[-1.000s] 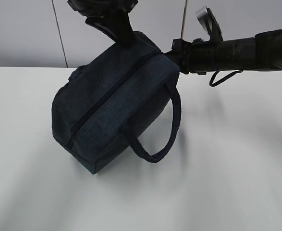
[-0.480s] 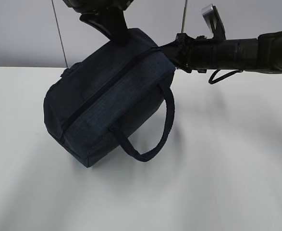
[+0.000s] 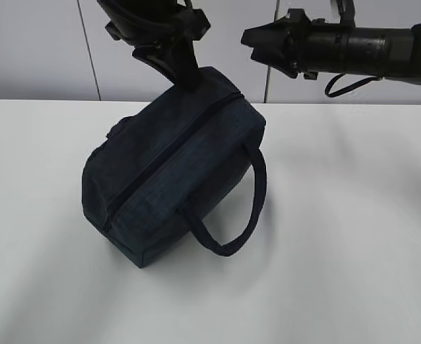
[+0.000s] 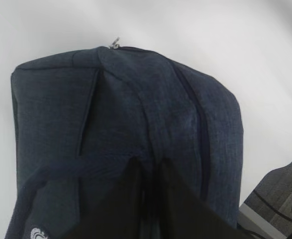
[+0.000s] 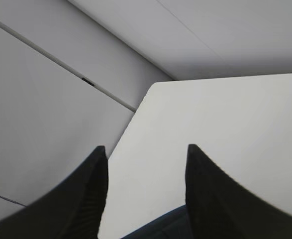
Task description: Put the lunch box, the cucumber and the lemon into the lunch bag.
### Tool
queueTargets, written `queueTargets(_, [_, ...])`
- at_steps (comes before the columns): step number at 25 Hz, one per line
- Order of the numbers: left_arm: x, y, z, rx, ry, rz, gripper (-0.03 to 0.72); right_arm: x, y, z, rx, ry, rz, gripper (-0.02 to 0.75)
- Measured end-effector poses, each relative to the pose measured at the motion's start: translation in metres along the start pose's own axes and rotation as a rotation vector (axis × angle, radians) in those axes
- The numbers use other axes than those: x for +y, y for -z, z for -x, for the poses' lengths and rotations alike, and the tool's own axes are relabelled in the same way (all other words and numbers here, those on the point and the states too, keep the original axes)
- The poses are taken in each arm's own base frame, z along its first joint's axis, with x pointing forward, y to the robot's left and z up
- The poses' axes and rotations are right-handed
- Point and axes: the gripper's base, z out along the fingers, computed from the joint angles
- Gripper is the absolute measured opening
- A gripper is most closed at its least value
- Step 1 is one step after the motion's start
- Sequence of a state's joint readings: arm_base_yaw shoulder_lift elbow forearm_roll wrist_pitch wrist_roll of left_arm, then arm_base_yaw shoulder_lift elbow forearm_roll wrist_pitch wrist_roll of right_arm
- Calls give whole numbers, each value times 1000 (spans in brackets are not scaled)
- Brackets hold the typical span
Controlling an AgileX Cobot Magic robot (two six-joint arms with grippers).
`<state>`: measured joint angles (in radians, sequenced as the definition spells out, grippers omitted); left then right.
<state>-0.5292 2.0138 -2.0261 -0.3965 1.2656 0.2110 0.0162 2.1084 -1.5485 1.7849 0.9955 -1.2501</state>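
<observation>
The dark navy lunch bag (image 3: 167, 172) stands tilted on the white table (image 3: 353, 236), its zipper (image 3: 163, 154) closed and one looped handle (image 3: 232, 222) hanging at the front. My left gripper (image 3: 186, 77) is shut on the bag's upper far end and holds it up. In the left wrist view my left gripper (image 4: 148, 163) pinches the bag's fabric (image 4: 136, 109), and the metal zipper pull (image 4: 115, 42) shows at the far end. My right gripper (image 3: 247, 37) is open and empty, raised above and right of the bag; the right wrist view shows it (image 5: 146, 148) over a corner of the bag (image 5: 160, 226). The lunch box, cucumber and lemon are out of view.
A grey panelled wall (image 3: 38, 50) stands behind the table. The table's far edge and corner show in the right wrist view (image 5: 150, 89). The right arm (image 3: 382, 50) stretches across the upper right.
My right gripper has come off the bag's upper right end and risen, now open. The bag swung left, then back right, still held by my left gripper.
</observation>
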Motion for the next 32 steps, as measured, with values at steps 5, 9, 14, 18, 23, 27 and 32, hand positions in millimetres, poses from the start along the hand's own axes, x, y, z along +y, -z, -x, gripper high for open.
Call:
queueTargets(5, [10, -6, 2, -11, 74, -50, 18, 11, 8, 12, -26, 20, 7, 380])
queueTargets(9, [25, -16, 6, -51, 162, -109, 18, 12, 8, 12, -26, 7, 8, 380])
queueTargets(14, [44, -21, 14, -138, 265, -178, 18, 12, 8, 12, -24, -3, 11, 380])
queueTargets(18, [52, -14, 20, -228, 325, -221, 17, 12, 8, 12, -24, -8, 11, 380])
queueTargets(23, [68, -17, 20, -247, 373, -214, 17, 12, 8, 12, -25, -8, 7, 380])
queueTargets(27, [89, -38, 16, -221, 439, -202, 17, 11, 9, 12, -27, -10, 4, 380])
queueTargets(32, [112, -38, 12, -230, 497, -179, 17, 11, 9, 13, -28, -10, 2, 380])
